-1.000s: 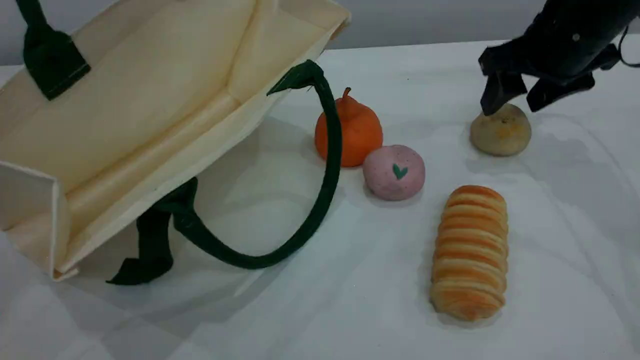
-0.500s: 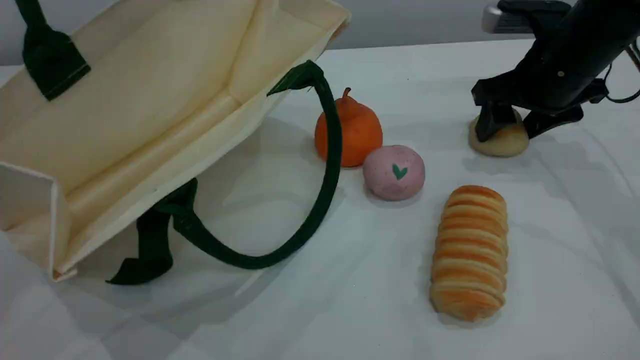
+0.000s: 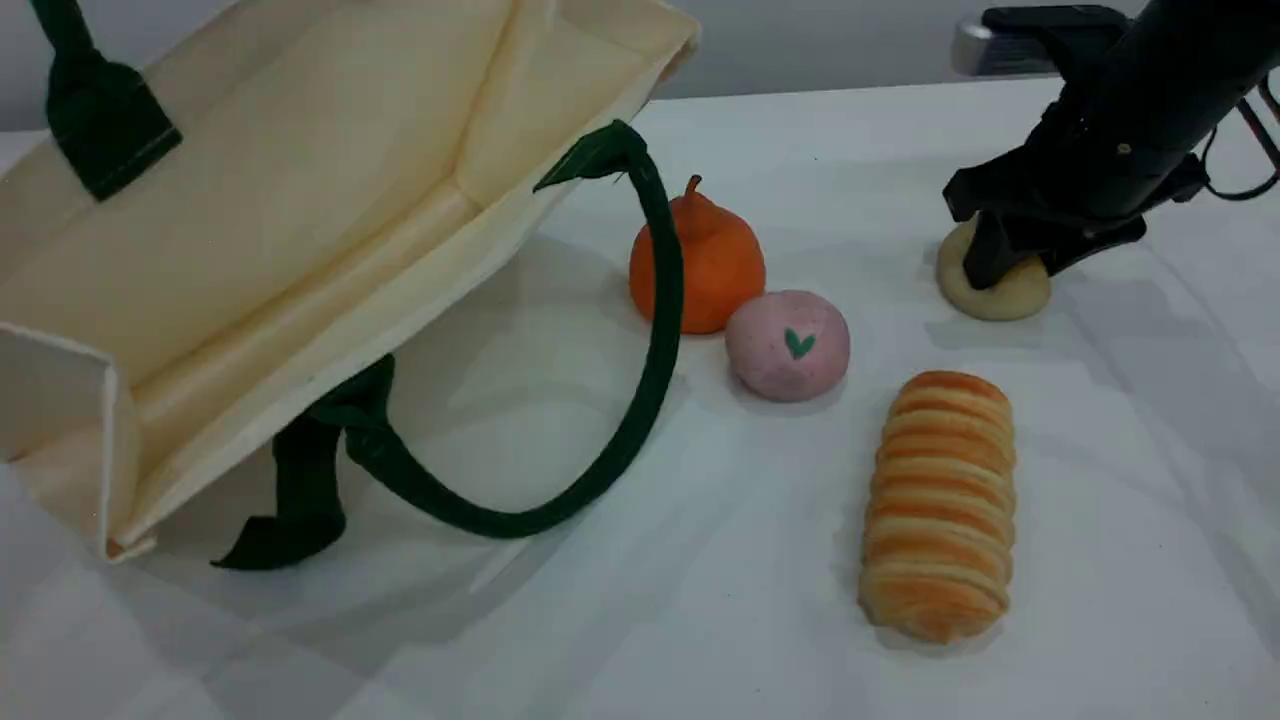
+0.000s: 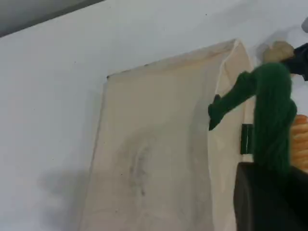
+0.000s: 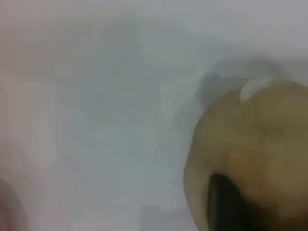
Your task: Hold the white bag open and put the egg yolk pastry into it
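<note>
Right gripper is down over the egg yolk pastry, one finger on each side of it. The pictures do not settle whether the fingers already squeeze it or only bracket it. The pastry sits on the white table at the far right, well apart from the pink ball, the orange fruit and the striped roll. On the far left, the white bag lies tilted with its mouth gaping toward the food. One green handle runs up out of the top edge and the other handle loops down onto the table. The step in hand looks like the grasp. The next move calls for a firm but gentle hold on the soft dome, a lift clear of the table, and a carry left past the fruit and ball into the open mouth without snagging the loose loop. The right wrist view, blurred, adds only a dark fingertip against the pastry's side. The left wrist view shows what the scene view cuts off: the left gripper, fingers together, pinches the raised handle and so holds the bag open.
</note>
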### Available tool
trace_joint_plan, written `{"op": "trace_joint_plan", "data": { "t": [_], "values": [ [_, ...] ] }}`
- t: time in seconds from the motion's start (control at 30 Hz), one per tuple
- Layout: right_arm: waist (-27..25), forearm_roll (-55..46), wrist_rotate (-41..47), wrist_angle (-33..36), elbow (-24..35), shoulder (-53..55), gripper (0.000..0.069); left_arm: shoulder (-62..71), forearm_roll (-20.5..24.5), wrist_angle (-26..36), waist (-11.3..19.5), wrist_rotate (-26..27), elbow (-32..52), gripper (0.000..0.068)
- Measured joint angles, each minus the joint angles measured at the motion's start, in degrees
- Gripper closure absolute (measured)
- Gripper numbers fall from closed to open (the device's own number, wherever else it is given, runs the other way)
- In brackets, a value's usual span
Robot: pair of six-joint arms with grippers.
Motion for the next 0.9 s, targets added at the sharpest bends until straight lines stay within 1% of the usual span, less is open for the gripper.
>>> {"op": "trace_joint_plan", "data": {
  "t": [0.07, 0.17, 0.23, 0.27, 0.37, 0.5, 0.6, 0.7, 0.83, 0.9],
  "values": [
    [0.0, 0.1, -0.1, 2.5, -1.3, -0.3, 0.0422, 0.0, 0.0, 0.0, 0.0, 0.0, 0.0, 0.058],
    [0.2, 0.9, 0.1, 9.1, -1.8, -2.5, 0.0479, 0.0, 0.0, 0.0, 0.0, 0.0, 0.0, 0.058],
    [0.2, 1.1, 0.1, 8.1, -1.7, -5.4, 0.0526, 0.0, 0.0, 0.0, 0.0, 0.0, 0.0, 0.058],
    [0.1, 1.1, 0.1, 7.8, -1.6, -6.8, 0.0539, 0.0, 0.0, 0.0, 0.0, 0.0, 0.0, 0.058],
    [0.0, 0.9, 0.1, 10.7, -1.5, -11.4, 0.0556, 0.0, 0.0, 0.0, 0.0, 0.2, 0.0, 0.058],
    [0.1, 2.8, -0.5, 13.3, -1.1, -17.7, 0.0559, 0.0, 0.0, 0.0, 0.0, 2.8, 0.0, 0.058],
    [0.2, 5.6, -2.8, 13.7, 1.2, -22.5, 0.0561, 0.0, 0.0, 0.0, 0.0, 2.9, 0.0, 0.058],
    [0.2, 10.4, -7.1, 13.5, 4.9, -27.6, 0.0565, 0.0, 0.0, 0.0, 0.0, 5.5, 0.0, 0.058],
    [0.2, 20.4, -16.4, 13.5, 11.7, -34.2, 0.0566, 0.1, -0.4, 0.0, 0.0, 9.2, 0.0, 0.058],
    [1.2, 25.6, -21.9, 14.4, 15.0, -37.5, 0.0566, 0.2, -0.4, 0.0, 0.0, 10.2, 0.0, 0.058]
  ]
}}
